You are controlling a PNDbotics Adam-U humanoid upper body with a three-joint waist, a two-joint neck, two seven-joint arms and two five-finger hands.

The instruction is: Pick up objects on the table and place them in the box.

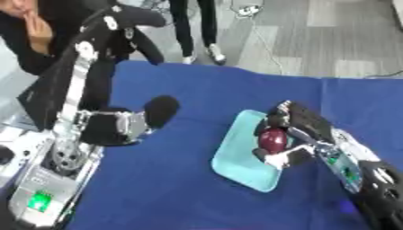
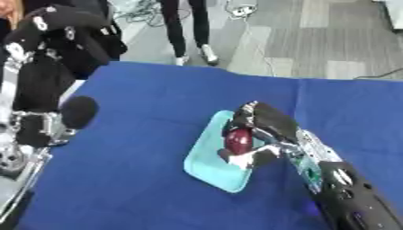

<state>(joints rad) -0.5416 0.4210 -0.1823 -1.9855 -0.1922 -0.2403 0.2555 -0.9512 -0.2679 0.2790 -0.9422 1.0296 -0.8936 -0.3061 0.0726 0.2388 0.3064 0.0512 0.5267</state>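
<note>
Here the right hand (image 1: 295,130) reaches in from the lower right, its fingers and thumb curled round a dark red rounded object (image 1: 273,139). The object sits inside the grasp, between the black fingers above it and the pale thumb below. Hand and object are over a shallow light teal box (image 1: 240,166), which lies on the blue table (image 1: 197,90); whether the object touches the box floor or hangs just above it cannot be told. Most of the box's bare surface spreads to the left of the hand and below it, and the hand covers the box's right edge. The right forearm, black with silver parts and a green spot, runs off to the lower right corner.

Well to the left of the right hand, the left arm rises along the table's left edge. A black rounded end (image 1: 161,110) shows beside its silver wrist, but how the left hand's fingers stand cannot be told.
</note>
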